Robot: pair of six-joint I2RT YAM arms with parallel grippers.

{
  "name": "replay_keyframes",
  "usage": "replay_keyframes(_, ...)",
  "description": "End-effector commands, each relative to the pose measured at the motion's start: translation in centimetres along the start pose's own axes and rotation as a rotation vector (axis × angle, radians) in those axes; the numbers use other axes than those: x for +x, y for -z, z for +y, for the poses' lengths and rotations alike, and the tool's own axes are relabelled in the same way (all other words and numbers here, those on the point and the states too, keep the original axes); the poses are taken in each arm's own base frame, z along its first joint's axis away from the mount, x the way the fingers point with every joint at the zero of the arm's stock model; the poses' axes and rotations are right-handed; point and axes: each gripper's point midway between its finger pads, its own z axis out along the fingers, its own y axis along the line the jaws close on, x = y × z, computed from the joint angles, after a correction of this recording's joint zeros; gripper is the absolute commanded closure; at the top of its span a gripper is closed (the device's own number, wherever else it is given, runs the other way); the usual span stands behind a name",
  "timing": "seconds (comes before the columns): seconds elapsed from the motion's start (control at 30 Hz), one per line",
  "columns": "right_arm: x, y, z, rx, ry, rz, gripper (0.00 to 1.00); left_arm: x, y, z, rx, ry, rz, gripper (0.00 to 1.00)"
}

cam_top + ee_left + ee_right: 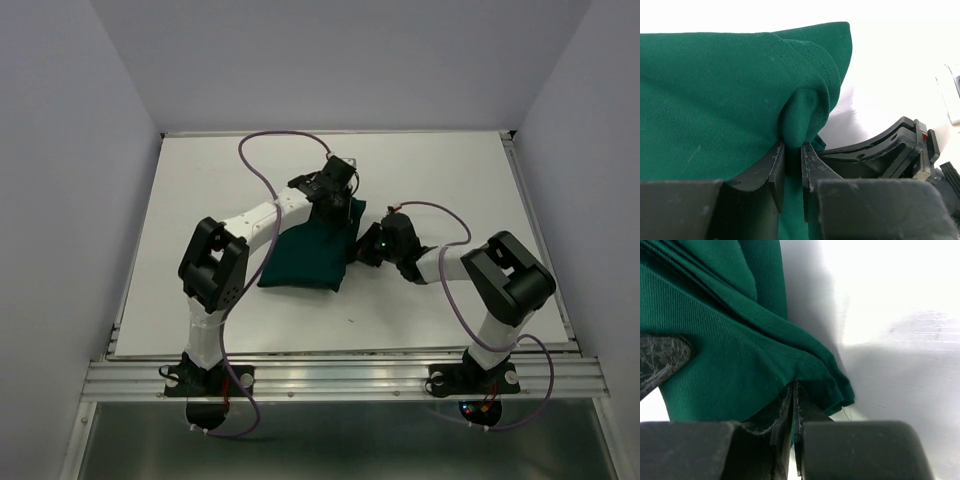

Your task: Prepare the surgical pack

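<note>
Robot lab: white booth (330, 60), aluminium rail (340, 378).

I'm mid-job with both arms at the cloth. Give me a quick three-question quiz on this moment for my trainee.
1. True or false: the left pincer is shut on a bunched fold of the green drape.
2. Pick one. Where does the right pincer meet the drape? A) at a hemmed edge, nipped between nearly shut fingers; B) nowhere, it hangs well above; C) at the middle, jaws wide.
3. Fill in: in the top view the drape lies folded on the white ____.

Key: 1 true; 2 A; 3 table.
</note>
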Motion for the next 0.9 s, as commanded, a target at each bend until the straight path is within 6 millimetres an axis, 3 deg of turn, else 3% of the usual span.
replay_keyframes(0.0,-1.1,0.8,1.9,-0.048,0.031,-0.064,0.91,-5.6,5.7,-2.9,0.164,0.003,-0.165,1.0)
replay_keyframes(0.1,-1.8,1.3,0.9,0.007,0.019,-0.114,0.91,-5.6,5.7,-2.4,0.176,0.013,-0.164,1.0)
replay_keyframes(0.4,-2.7,1.6,0.5,0.073,0.023,-0.144,0.91,-5.3,5.8,-2.0,0.18,0.011,-0.166,1.0)
replay_keyframes(0.6,-1.4,-0.5,-0.2,0.093,0.021,-0.079,0.93,-5.6,6.3,-2.0,0.194,0.014,-0.18,1.0)
replay_keyframes(0.63,-1.1,-1.2,1.3,0.063,0.033,-0.063,0.93,-5.5,6.2,-2.0,0.195,0.016,-0.178,1.0)
replay_keyframes(0.87,0.5,-3.5,3.9,-0.008,0.021,-0.019,0.93,-5.5,6.8,-2.0,0.198,0.031,-0.191,1.0)
